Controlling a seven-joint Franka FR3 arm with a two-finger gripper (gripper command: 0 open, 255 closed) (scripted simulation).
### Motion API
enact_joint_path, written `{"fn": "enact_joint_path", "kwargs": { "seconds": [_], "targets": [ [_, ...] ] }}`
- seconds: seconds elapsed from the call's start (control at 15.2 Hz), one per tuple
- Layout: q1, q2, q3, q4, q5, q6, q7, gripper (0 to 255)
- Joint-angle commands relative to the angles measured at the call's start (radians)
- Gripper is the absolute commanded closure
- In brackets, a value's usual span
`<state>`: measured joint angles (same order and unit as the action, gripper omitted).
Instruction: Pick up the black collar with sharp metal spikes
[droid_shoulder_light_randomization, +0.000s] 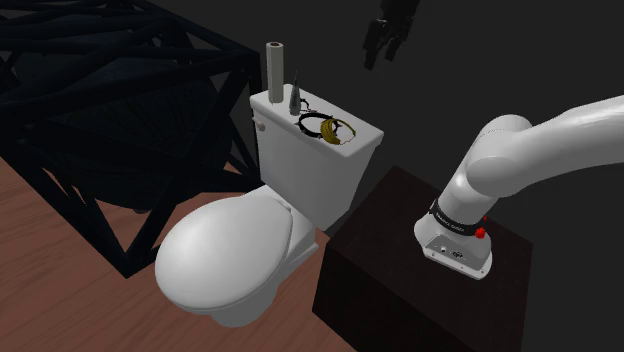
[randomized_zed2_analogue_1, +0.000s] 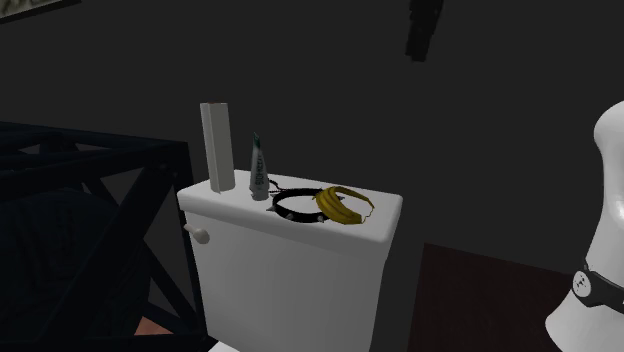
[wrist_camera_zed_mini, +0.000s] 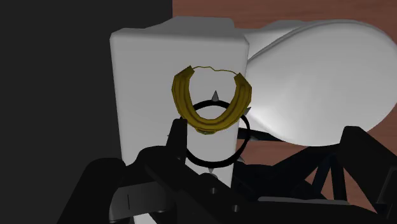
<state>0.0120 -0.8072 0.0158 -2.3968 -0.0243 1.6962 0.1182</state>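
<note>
Okay, spiked black collar (randomized_zed2_analogue_1: 295, 215) lies flat on the white toilet tank lid (droid_shoulder_light_randomization: 362, 136), near the middle of the shoulder view. A yellow curved band (wrist_camera_zed_mini: 207, 123) lies across the collar's rim on the side toward the frame's right. At the left end of the lid a pale upright cylinder (randomized_zed2_analogue_1: 218, 146) stands, with a small greenish tube (randomized_zed2_analogue_1: 259, 171) just beside it, close to the collar. The gripper (droid_shoulder_light_randomization: 381, 58) hangs at the top of the shoulder view, well above the tank and touching nothing; its fingers stand apart and hold nothing. The toilet's closed seat lid (droid_shoulder_light_randomization: 230, 245) sits lower left. A black lattice frame (droid_shoulder_light_randomization: 120, 120) stands at left, on a wood floor (droid_shoulder_light_randomization: 40, 270).
</note>
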Motion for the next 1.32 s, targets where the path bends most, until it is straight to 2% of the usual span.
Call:
{"fn": "enact_joint_path", "kwargs": {
  "seconds": [0.0, 0.66, 1.25],
  "targets": [
    [0.000, 0.000, 0.000, 0.000, 0.000, 0.000, 0.000, 0],
    [-0.032, 0.246, -0.084, -0.088, -0.043, 0.341, -0.080, 0],
    [-0.046, 0.564, -0.157, -0.042, -0.040, 0.618, -0.161, 0]
  ]
}}
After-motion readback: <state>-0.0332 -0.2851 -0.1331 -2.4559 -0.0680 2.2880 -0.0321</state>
